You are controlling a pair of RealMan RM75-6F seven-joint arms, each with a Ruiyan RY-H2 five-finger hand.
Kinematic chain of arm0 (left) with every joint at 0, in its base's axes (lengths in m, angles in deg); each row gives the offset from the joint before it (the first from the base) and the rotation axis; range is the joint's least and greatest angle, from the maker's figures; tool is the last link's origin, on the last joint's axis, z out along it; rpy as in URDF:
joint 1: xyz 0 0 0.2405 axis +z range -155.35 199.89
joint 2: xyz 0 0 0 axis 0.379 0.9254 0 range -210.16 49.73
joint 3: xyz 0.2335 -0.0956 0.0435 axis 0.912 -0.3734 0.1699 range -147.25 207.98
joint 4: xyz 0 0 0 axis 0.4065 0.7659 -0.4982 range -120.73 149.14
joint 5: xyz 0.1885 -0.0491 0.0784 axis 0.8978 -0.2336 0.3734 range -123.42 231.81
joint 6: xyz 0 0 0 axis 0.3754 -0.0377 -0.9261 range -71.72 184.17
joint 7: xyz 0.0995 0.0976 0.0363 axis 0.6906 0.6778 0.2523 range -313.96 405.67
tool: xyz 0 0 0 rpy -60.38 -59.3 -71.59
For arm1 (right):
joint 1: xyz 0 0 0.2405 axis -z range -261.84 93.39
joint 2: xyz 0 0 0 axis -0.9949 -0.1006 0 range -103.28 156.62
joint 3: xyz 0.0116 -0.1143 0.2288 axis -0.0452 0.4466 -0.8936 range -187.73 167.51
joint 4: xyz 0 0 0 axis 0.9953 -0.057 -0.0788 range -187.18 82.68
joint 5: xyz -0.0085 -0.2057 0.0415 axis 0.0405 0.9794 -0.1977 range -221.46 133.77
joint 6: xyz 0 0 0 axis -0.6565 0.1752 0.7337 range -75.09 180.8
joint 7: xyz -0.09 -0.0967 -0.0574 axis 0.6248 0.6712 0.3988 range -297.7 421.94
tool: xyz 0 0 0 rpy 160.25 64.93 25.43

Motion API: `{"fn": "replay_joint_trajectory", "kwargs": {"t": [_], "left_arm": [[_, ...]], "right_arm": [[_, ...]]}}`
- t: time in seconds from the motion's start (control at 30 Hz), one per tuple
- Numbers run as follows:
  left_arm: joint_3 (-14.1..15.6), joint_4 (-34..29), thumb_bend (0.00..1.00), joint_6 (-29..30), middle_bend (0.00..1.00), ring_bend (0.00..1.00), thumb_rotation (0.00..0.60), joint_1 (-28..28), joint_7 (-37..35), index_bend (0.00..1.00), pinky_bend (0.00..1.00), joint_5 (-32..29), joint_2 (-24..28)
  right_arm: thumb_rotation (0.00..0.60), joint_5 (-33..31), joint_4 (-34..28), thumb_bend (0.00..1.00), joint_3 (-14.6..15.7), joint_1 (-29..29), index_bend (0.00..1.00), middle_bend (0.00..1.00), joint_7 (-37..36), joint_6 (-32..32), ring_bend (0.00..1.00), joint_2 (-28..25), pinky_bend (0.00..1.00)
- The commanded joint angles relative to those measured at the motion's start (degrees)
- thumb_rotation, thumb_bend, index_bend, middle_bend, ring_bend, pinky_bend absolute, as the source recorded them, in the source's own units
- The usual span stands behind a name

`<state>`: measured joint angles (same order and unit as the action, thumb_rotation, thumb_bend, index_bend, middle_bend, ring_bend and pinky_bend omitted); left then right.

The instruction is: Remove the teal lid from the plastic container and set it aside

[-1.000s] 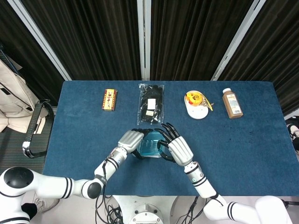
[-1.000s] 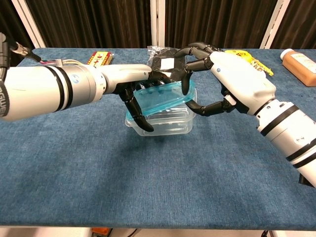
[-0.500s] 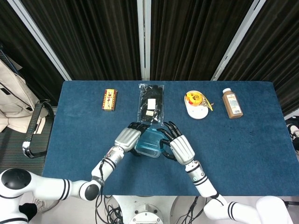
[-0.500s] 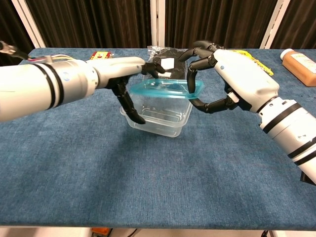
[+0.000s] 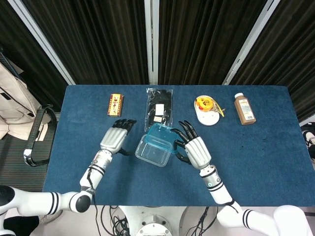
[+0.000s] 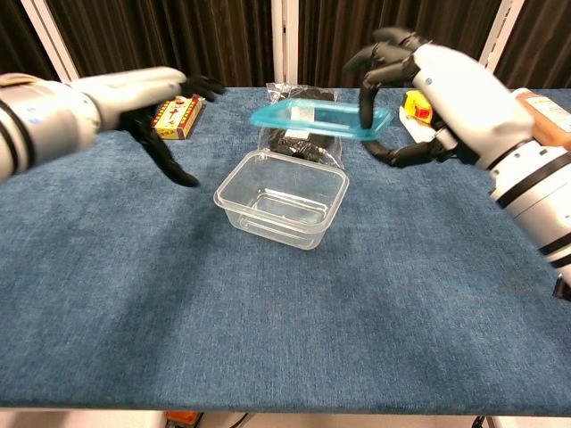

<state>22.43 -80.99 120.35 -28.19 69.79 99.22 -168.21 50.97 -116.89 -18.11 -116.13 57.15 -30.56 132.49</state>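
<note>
The left hand [image 6: 152, 102] is off and away — a second ago it was wrapped around the container's near-left side, steadying it, and now it hangs over the tabletop [image 6: 268, 339] well left of the box, fingers spread, nothing in it. From the head view it sits between the small yellow-and-red card [image 5: 115, 105] and the container, clear of both.

In the middle, the plastic container [image 6: 282, 198] stands alone on the blue cloth, open-topped and empty, turned a little so one corner aims toward the near edge. Its long side runs roughly left-to-right, slanted slightly in the head view.

And up to the right — the teal lid [image 6: 319, 119] is free. Half a second back it was only tilted up off the rim; now it floats above and behind the container, over the black packet [image 5: 159, 109], pinched at its right end by the right hand [image 6: 446, 89] with fingers curled over the top edge and thumb beneath. The lid lies nearly flat, long axis left-to-right, its free end pointing toward the robot's left.

So the separation looks done; what I judge remains is carrying the lid to a bare patch of tabletop, likely on the right, and setting it down.
</note>
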Motion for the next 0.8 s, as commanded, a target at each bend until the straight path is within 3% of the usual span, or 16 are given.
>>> {"fn": "replay_joint_trajectory", "kwargs": {"t": [0.03,0.27,0.43,0.5,0.6,0.63,0.7,0.8], "left_arm": [[-0.16,-0.02,0.0,2.02,0.04,0.0,0.6,2.17,-0.9,0.02,0.0,0.72,1.88],[0.31,0.87,0.0,5.28,0.04,0.0,0.6,7.9,-6.02,0.02,0.0,4.14,6.29],[0.9,2.85,0.0,6.95,0.04,0.0,0.6,12.74,-12.95,0.02,0.0,7.67,7.9],[1.17,3.61,0.0,7.24,0.04,0.0,0.6,14.38,-14.78,0.02,0.0,8.42,8.17],[1.34,3.83,0.0,7.81,0.04,0.0,0.6,16.34,-15.67,0.02,0.0,8.54,8.47],[1.27,3.71,0.0,8.15,0.04,0.0,0.6,16.89,-15.86,0.02,0.0,8.57,8.54],[1.17,3.49,0.0,9.05,0.04,0.0,0.6,18.18,-16.34,0.02,0.0,8.93,8.75],[1.17,3.25,0.0,9.9,0.04,0.0,0.6,19.93,-16.99,0.02,0.0,9.52,9.52]], "right_arm": [[0.6,-0.47,-1.15,0.67,-0.31,1.12,0.72,0.22,0.89,-1.19,0.0,-2.28,0.0],[0.6,-4.37,-2.63,0.68,-0.01,5.42,0.73,0.22,1.43,-1.51,0.0,-9.04,0.0],[0.6,-8.98,-0.81,0.64,1.27,7.41,0.68,0.22,2.71,3.94,0.0,-11.83,0.0],[0.6,-10.93,-0.58,0.54,1.33,7.41,0.6,0.2,4.25,6.85,0.0,-12.14,0.0],[0.6,-13.08,-1.79,0.3,1.56,7.27,0.32,0.09,5.8,10.57,0.0,-12.67,0.0],[0.6,-13.39,-2.44,0.2,1.72,7.21,0.15,0.03,6.3,11.41,0.0,-13.05,0.0],[0.6,-13.89,-4.53,0.09,2.1,7.16,0.02,0.0,7.6,12.94,0.0,-14.37,0.0],[0.6,-14.27,-8.25,0.03,2.53,7.55,0.0,0.0,8.52,13.87,0.0,-17.0,0.0]]}}
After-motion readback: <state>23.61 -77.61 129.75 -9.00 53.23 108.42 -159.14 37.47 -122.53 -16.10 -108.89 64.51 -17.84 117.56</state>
